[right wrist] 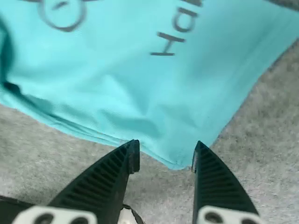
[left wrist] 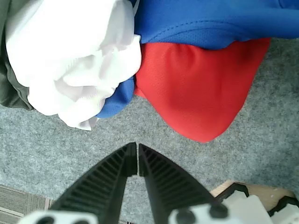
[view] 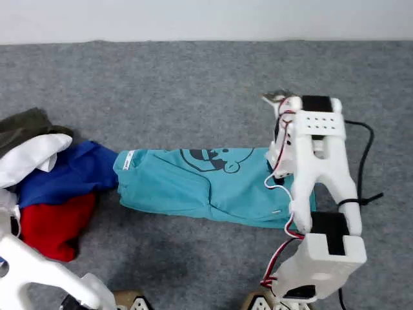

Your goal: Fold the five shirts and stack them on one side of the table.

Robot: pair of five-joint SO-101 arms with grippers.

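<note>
The teal shirt (view: 193, 187) lies partly folded on the tabletop (view: 193, 84), and the right hand (right wrist: 166, 156) hangs half open over its right end. The left hand (left wrist: 138, 161), pinched together and empty, hovers by the left heap: red shirt (left wrist: 196, 88), blue shirt (left wrist: 210, 21), white shirt (left wrist: 74, 51), perhaps an olive shirt (left wrist: 8, 84).

Grey felt tabletop (view: 193, 77), white wall (view: 193, 19)
</note>
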